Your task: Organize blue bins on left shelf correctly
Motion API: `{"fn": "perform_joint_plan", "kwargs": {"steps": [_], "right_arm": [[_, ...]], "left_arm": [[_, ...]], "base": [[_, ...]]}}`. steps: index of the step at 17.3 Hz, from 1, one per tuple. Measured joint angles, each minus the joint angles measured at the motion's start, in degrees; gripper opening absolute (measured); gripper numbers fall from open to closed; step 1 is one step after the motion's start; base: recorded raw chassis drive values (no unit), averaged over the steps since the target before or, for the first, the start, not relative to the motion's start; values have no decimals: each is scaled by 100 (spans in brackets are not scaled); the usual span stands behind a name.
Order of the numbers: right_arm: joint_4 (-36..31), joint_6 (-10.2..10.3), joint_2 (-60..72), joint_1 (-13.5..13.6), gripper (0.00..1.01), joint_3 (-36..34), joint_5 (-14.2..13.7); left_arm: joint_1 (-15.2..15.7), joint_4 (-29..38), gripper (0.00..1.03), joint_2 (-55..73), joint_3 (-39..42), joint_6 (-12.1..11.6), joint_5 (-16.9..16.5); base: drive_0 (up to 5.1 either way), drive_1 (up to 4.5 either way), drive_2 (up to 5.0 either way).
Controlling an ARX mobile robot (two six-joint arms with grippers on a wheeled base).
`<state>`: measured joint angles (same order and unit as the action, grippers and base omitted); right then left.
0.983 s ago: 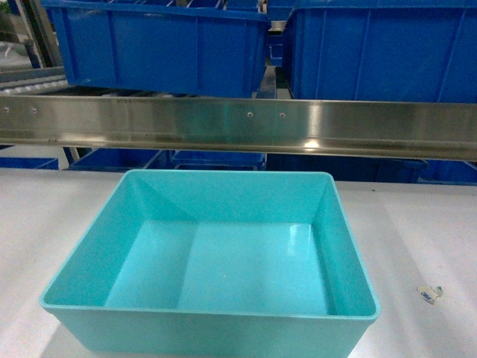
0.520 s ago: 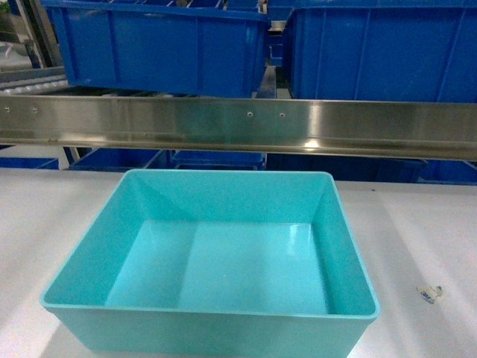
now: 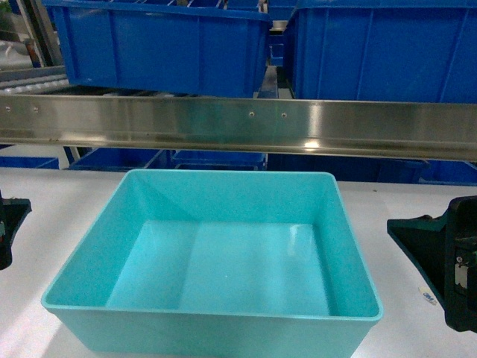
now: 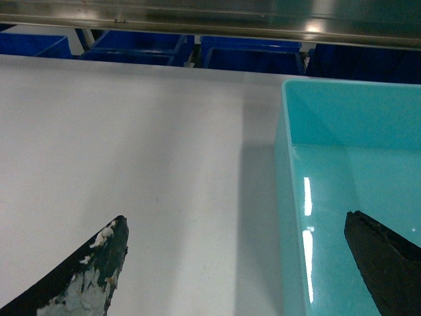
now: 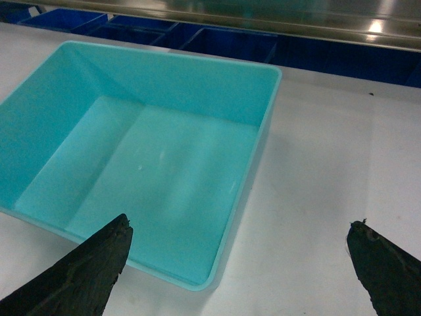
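An empty light turquoise blue bin (image 3: 223, 261) rests on the white table, just in front of the left shelf's steel front bar (image 3: 238, 123). My left gripper (image 4: 235, 220) is open and is held above the table to the left of the bin. My right gripper (image 5: 240, 222) is open too, above the table to the right of the bin. In the head view the left gripper (image 3: 7, 224) and the right gripper (image 3: 440, 257) only show at the frame edges, flanking the bin. Neither touches it.
Two large dark blue ribbed crates (image 3: 156, 45) (image 3: 380, 48) stand on the shelf tier above the bar. More dark blue crates (image 3: 216, 159) sit below it. White rollers (image 3: 30, 78) show at upper left. A small scrap (image 3: 428, 297) lies on the table (image 3: 402, 205) by the right gripper.
Both grippers have come into the head view, one at each side of the bin. The bin itself has barely shifted.
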<state>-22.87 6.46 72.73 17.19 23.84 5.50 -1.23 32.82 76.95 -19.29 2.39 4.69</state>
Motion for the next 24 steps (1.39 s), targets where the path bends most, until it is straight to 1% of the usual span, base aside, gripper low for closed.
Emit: {"fn": "perform_joint_plan", "kwargs": {"steps": [3,4,5,6,7,8,9,11,12,13,14,16,18,20,22,24], "right_arm": [[2,20,-2,0,98,0,0],[35,44,66,-61,98,35,87],[267,42,293,-116,98,205,256],[439,-31,437,-90,98,341,258],[658,-157,605,44,98,549,238],[693,-352,752,129,98,732,175],[691,-505,911,157,98,907,118],[649,-603,1211,129,98,1071,48],[623,-658,1434,92,98,1128,-59],[581,-754,1661,79,98,1161,-170],[603,-866,1921,105,98,1255,-293],[610,-1043,2190,238,98,1475,-409],[688,-1228,2498,350,98,1805,-426],[756,-1338,2730,387,98,1993,-466],[732,-1388,2994,380,98,2214,-533],[776,-1412,3182,378,98,2361,-551]], "left_arm": [[-17,-2,98,0,0,0,-22],[-20,11,98,4,0,-2,-9],[-61,72,98,186,-90,-4,28],[-74,157,98,400,-221,-2,72],[-162,214,98,603,-396,-4,133],[-262,260,98,706,-503,-7,144],[-358,240,98,824,-592,-4,197],[-481,76,98,1051,-706,28,223],[-535,33,98,1161,-741,52,240],[-570,-96,98,1228,-765,92,240],[-581,31,98,1300,-763,140,262],[-516,46,98,1405,-804,229,264],[-444,22,98,1679,-835,350,262],[-407,26,98,1878,-890,387,258],[-380,28,98,2140,-1067,444,173],[-496,-22,98,2234,-1226,446,116]], "base": [[0,0,0],[0,0,0],[0,0,0],[0,0,0],[0,0,0],[0,0,0],[0,0,0],[0,0,0],[0,0,0],[0,0,0],[0,0,0],[0,0,0],[0,0,0],[0,0,0],[0,0,0],[0,0,0]]}}
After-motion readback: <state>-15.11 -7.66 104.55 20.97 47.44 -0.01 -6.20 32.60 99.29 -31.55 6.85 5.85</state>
